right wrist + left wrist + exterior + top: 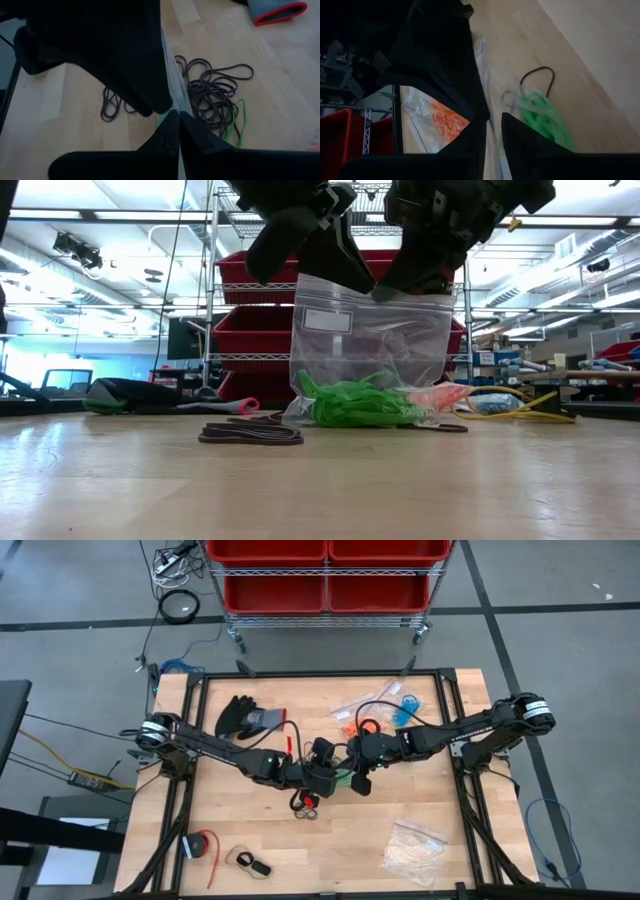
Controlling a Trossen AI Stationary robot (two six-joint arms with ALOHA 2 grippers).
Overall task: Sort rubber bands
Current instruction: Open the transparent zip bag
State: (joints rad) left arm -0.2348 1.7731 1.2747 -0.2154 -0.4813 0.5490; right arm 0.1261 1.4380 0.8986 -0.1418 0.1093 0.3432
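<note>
- Sorting looks partly done: green rubber bands [350, 408] sit bunched in the bottom of the clear zip bag [372, 340] hanging below my grippers, with something orange-pink at its lower corner that I cannot identify.
- Black rubber bands [212, 90] lie loose on the table [420, 795] just beneath me, one stray green loop [239, 122] at their edge; these are left to bag.
- My left gripper [330, 250] is at the bag's top edge, fingers narrowly parted around the plastic.
- My right gripper [410, 275] is clamped tight on the same top edge, just beside the left.
- Beyond my right arm, another clear bag holds orange bands [445, 120], and one nearby seems to hold blue [405, 705].
- A further bag of whitish pieces [412, 848] lies well apart, on my near side.
</note>
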